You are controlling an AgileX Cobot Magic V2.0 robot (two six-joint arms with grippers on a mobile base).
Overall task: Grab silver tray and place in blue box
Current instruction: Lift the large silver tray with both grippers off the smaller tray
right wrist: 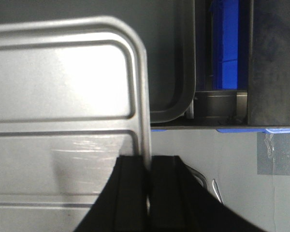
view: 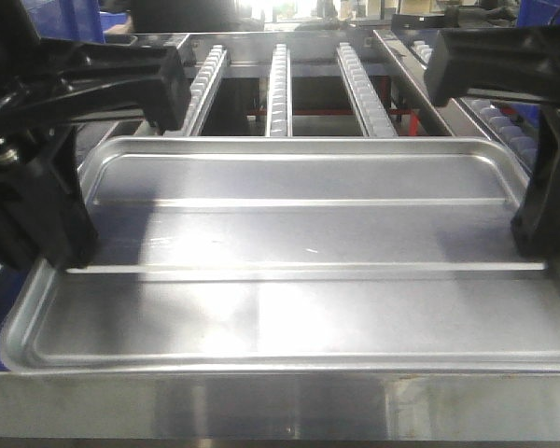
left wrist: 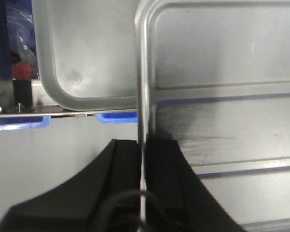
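Note:
The silver tray [view: 289, 233] is shiny, with a raised rim and two long ridges, and fills the middle of the front view. My left gripper [view: 70, 254] is shut on its left rim; in the left wrist view the left gripper [left wrist: 144, 143] pinches the thin edge of the silver tray [left wrist: 222, 72]. My right gripper [view: 532, 245] is shut on the right rim, and the right wrist view shows that gripper [right wrist: 149, 159] clamping the silver tray [right wrist: 63, 87]. Blue plastic [right wrist: 227, 48] shows past the tray; I cannot tell whether it is the blue box.
A duller grey flat tray [left wrist: 87, 58] lies beneath the silver one and also appears as the grey tray [right wrist: 169, 72]. Roller rails [view: 280, 84] run away behind. A metal frame edge [view: 280, 406] crosses the front. Blue crates [view: 65, 19] stand at the back.

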